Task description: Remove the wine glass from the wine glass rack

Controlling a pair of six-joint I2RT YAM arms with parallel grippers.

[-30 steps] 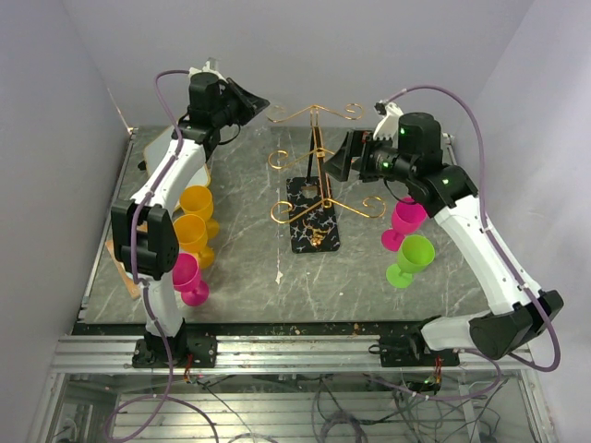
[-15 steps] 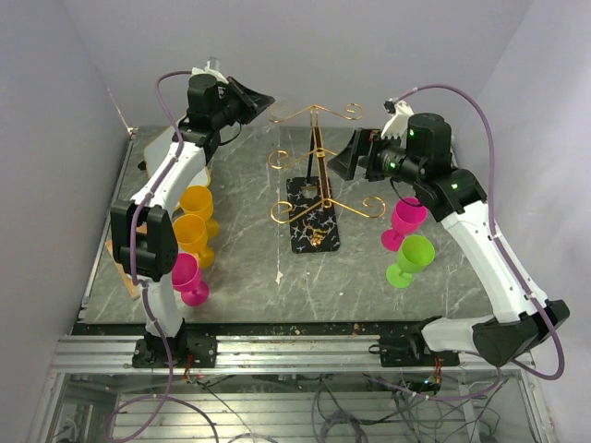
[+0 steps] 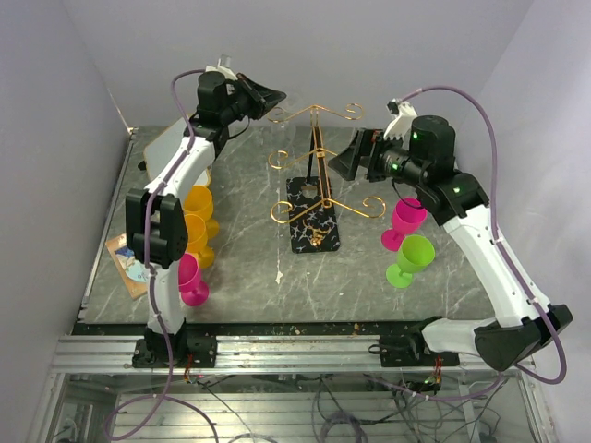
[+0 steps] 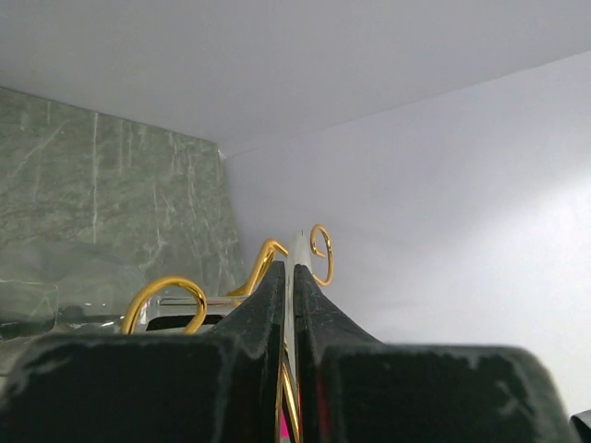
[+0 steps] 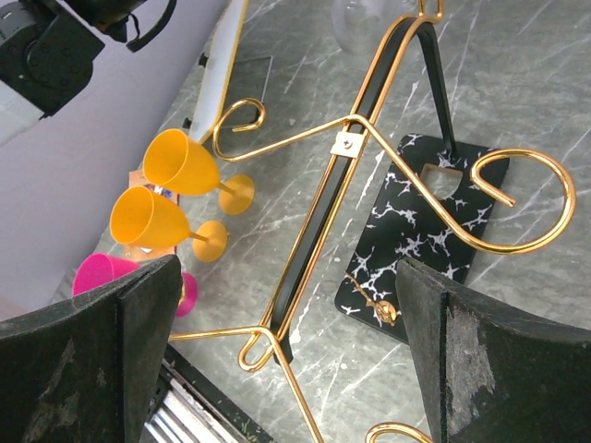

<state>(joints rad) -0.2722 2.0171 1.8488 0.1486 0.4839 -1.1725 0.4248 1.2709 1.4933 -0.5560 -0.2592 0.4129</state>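
The wine glass rack (image 3: 314, 171) stands mid-table on its black veined base (image 3: 312, 229), gold scroll hooks on three tiers. My left gripper (image 3: 280, 93) is raised at the top tier's left scroll. In the left wrist view its jaws (image 4: 289, 268) are closed on a thin clear sliver, apparently the wine glass's edge, with gold hooks (image 4: 166, 293) just beyond. A clear wine glass (image 5: 362, 20) shows faintly near the post top in the right wrist view. My right gripper (image 3: 343, 159) is wide open and empty, facing the rack post (image 5: 351, 185) from the right.
Two orange glasses (image 3: 196, 201) and a pink one (image 3: 187, 275) stand at the left. A pink glass (image 3: 406, 217) and a green one (image 3: 414, 254) stand at the right under my right arm. A white board (image 3: 171, 138) leans far left. Walls close three sides.
My left gripper has moved right, closer to the rack's top left scroll. My right gripper has lifted and drawn back slightly, staying open.
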